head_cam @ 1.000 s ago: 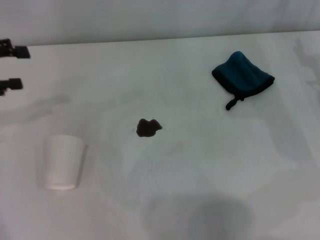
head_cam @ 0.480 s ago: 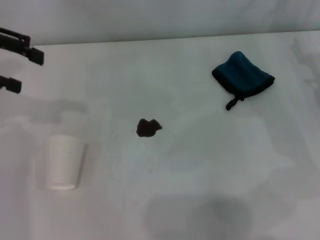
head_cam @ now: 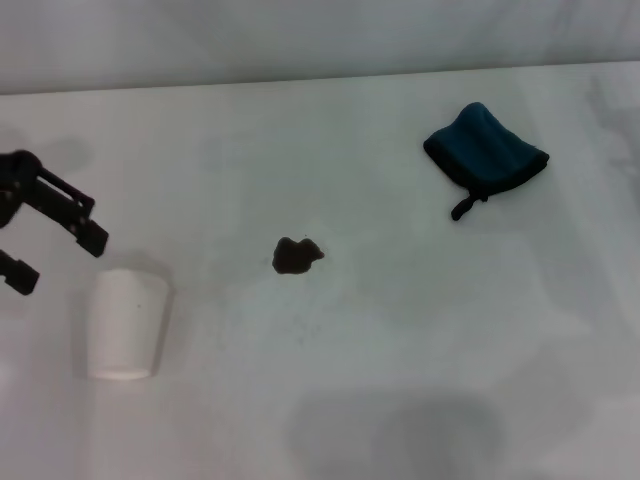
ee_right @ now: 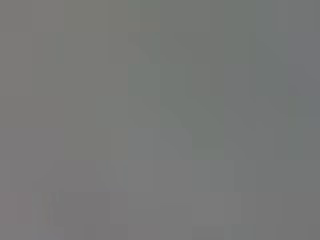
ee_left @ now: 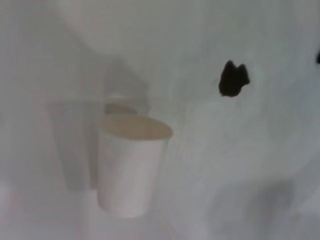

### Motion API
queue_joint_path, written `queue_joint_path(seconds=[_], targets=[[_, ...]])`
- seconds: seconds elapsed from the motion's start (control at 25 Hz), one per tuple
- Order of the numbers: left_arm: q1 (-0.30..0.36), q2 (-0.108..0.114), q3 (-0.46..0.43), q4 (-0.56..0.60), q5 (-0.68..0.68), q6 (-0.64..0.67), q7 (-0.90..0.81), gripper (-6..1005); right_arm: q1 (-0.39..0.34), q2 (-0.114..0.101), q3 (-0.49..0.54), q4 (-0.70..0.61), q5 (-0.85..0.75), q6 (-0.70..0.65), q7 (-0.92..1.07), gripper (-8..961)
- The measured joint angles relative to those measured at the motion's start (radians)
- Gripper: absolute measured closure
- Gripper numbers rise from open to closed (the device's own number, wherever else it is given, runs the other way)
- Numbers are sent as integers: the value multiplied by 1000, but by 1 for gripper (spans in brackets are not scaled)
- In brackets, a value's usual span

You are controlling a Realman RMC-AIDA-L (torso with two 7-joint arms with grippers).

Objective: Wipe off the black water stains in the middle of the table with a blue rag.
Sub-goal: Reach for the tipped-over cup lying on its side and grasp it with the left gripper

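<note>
The black water stain (head_cam: pixel 296 256) is a small dark blotch in the middle of the white table (head_cam: pixel 400 340); it also shows in the left wrist view (ee_left: pixel 233 80). The blue rag (head_cam: pixel 486 152) lies folded at the far right, its black loop tag toward the stain. My left gripper (head_cam: pixel 55 258) is open at the left edge, just above and to the left of a white cup (head_cam: pixel 125 324), not touching it. The right gripper is out of view; the right wrist view shows only flat grey.
The white paper cup lies on its side at the near left, also in the left wrist view (ee_left: pixel 131 164). The table's far edge (head_cam: pixel 320 78) meets a pale wall.
My left gripper has moved down from the far left corner toward the near side, ending just beside the white cup. The rag, stain and cup have not moved.
</note>
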Motion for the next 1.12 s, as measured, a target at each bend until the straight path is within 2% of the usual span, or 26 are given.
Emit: queue_joint_path(seconds=[0.28, 0.52, 0.64, 0.72, 1.12], targets=[[-40, -47, 0, 1, 112, -35, -8, 138, 10, 1, -1, 5, 2, -23, 0, 82], [-44, -84, 0, 6, 167, -70, -13, 139, 10, 2, 3, 8, 3, -24, 0, 82], [-44, -115, 0, 7, 193, -125, -12, 140, 10, 2, 3, 9, 3, -25, 0, 83], [-45, -129, 0, 10, 199, -153, -11, 168, 10, 2, 3, 10, 3, -25, 0, 83], [-21, -161, 0, 15, 183, -213, -18, 263, 3, 3, 4, 11, 4, -25, 1, 83]])
